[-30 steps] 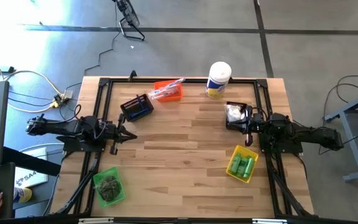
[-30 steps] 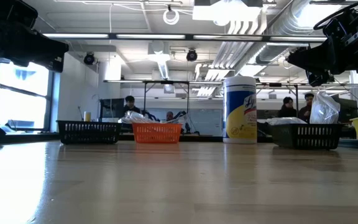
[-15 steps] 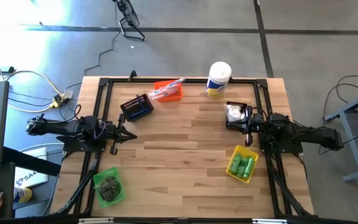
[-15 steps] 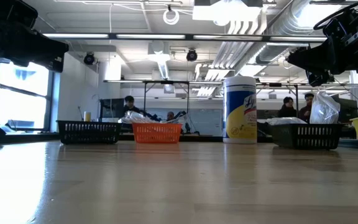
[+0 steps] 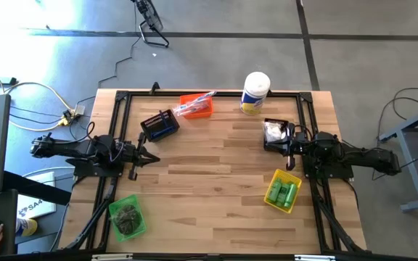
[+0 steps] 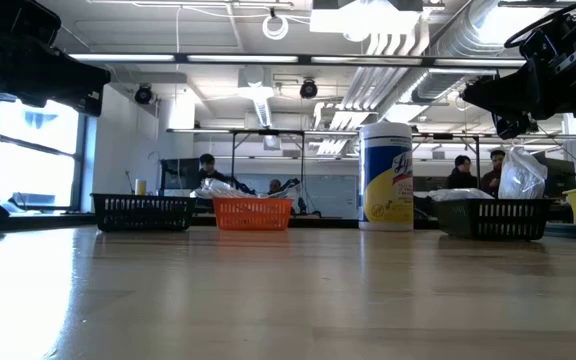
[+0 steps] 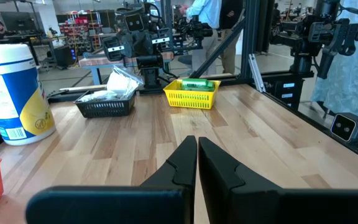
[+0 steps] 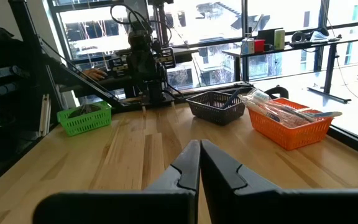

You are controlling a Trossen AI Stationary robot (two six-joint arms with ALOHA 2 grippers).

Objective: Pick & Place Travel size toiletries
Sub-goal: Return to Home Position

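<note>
White canister, orange bin at far edge, left tool, right tool both closed

bright daylight; glare on floor; near tabletop blurred in low view

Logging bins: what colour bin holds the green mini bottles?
Yellow slotted plastic bin; best in high view.

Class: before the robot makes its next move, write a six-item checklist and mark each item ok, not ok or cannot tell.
1. Left gripper shut, holding nothing: ok.
2. Right gripper shut, holding nothing: ok.
3. Table free of loose items: ok.
4. White cotton pack inside the right black bin: ok.
5. White canister upright: ok.
6. Right gripper apart from the right black bin: cannot tell.
</note>
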